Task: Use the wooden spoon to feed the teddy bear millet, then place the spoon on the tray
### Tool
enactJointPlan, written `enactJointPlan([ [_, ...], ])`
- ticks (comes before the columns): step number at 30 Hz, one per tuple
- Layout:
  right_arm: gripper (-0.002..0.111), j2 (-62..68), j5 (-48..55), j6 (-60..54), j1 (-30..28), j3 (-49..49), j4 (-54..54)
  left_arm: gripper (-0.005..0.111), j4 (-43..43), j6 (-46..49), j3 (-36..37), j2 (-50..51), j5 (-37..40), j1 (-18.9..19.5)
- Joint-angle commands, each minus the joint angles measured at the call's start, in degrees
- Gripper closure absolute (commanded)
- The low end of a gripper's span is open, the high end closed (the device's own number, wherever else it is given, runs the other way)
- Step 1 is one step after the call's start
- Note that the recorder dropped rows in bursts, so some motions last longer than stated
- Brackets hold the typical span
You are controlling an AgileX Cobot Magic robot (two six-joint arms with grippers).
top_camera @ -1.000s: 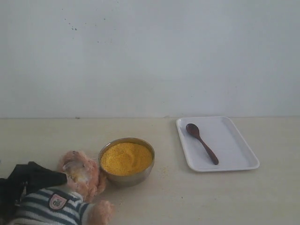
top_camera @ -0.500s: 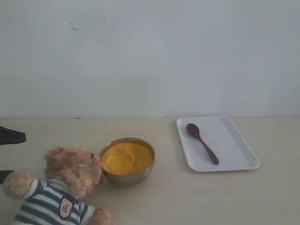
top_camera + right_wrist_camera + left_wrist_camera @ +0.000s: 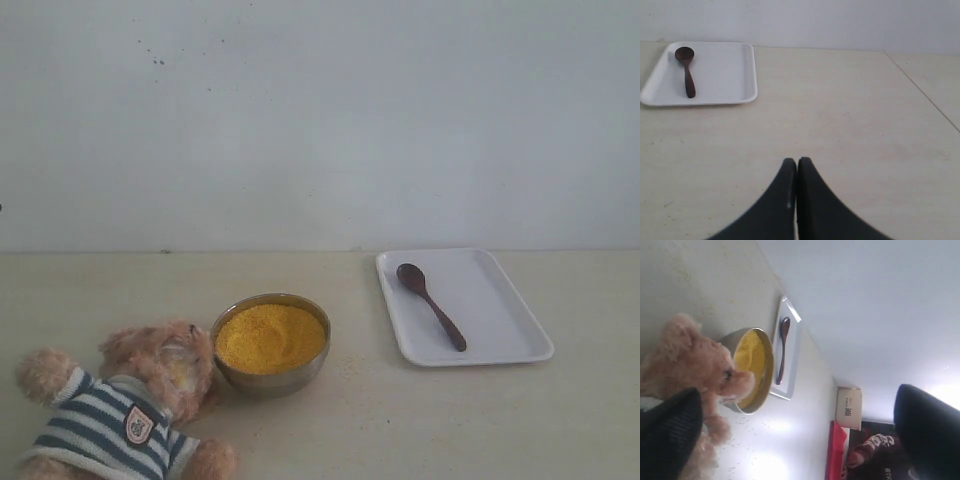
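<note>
A: How far along are we?

B: All but done, we judge. The wooden spoon (image 3: 430,305) lies back on the tray (image 3: 505,320), well ahead of our right gripper (image 3: 796,162), whose fingers are pressed together on nothing.

A: And our left gripper (image 3: 797,390)?

B: Its fingers are spread wide and grasp nothing. The teddy bear (image 3: 695,360) lies just beside one finger, its snout at the rim of the metal bowl (image 3: 275,378). The millet (image 3: 270,337) sits heaped there, on the far side of the bear from the fingers.

A: So what is left for us?

B: Only to draw back our arms, as we read it. We have taken up the spoon, scooped millet, brought it to the bear's mouth, then set the spoon on the tray.
</note>
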Motion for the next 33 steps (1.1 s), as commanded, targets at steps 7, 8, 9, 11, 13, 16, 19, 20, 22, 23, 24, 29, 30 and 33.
enactJointPlan([
  [7, 0.108, 0.25, 0.02, -0.26, -0.38, -0.02, -0.15, 0.103, -12.42, -0.51, -0.28, -1.65, 0.54, -0.01],
  [8, 0.108, 0.25, 0.02, -0.26, -0.38, -0.02, -0.15, 0.103, -13.86, -0.51, -0.28, -2.02, 0.54, -0.01],
  [9, 0.108, 0.25, 0.02, -0.26, -0.38, -0.02, -0.15, 0.103, -14.41, 0.05, -0.28, -2.44, 0.54, 0.09],
  [11, 0.108, 0.25, 0.02, -0.26, -0.38, -0.02, -0.15, 0.103, -13.82, 2.76, -0.28, -4.51, 0.24, 0.09],
  [13, 0.108, 0.25, 0.02, -0.26, -0.38, -0.02, -0.15, 0.103, -9.76, 5.29, -0.28, -7.51, -6.59, 0.09],
  [16, 0.108, 0.25, 0.02, -0.26, -0.38, -0.02, -0.15, 0.103, 1.49, 4.53, -0.28, -15.05, -22.00, 0.09],
  [19, 0.108, 0.25, 0.02, -0.26, -0.38, -0.02, -0.15, 0.103, 18.26, -3.55, -0.28, -23.76, -39.23, 0.09],
  [20, 0.108, 0.25, 0.02, -0.26, -0.38, -0.02, -0.15, 0.103, 26.60, -9.38, -0.28, -27.99, -47.26, 0.09],
  [22, 0.108, 0.25, 0.02, -0.26, -0.38, -0.02, -0.15, 0.103, 26.78, -11.87, -0.28, -31.43, -54.29, 0.09],
  [23, 0.108, 0.25, 0.02, -0.26, -0.38, -0.02, -0.15, 0.103, 23.98, -11.87, -0.28, -31.69, -54.62, 0.09],
  [24, 0.108, 0.25, 0.02, -0.26, -0.38, -0.02, -0.15, 0.103, 17.93, -11.87, -0.28, -31.69, -54.83, 0.09],
  [29, 0.108, 0.25, 0.02, -0.26, -0.38, -0.02, -0.15, 0.103, 15.69, -11.43, -0.28, -33.85, -54.55, -0.27],
  [30, 0.108, 0.25, 0.02, -0.26, -0.38, -0.02, -0.15, 0.103, 17.67, -11.68, -0.28, -34.76, -55.28, -1.31],
  [33, 0.108, 0.25, 0.02, -0.26, -0.38, -0.02, -0.15, 0.103, 23.91, -11.69, -0.28, -40.30, -54.62, -7.40],
])
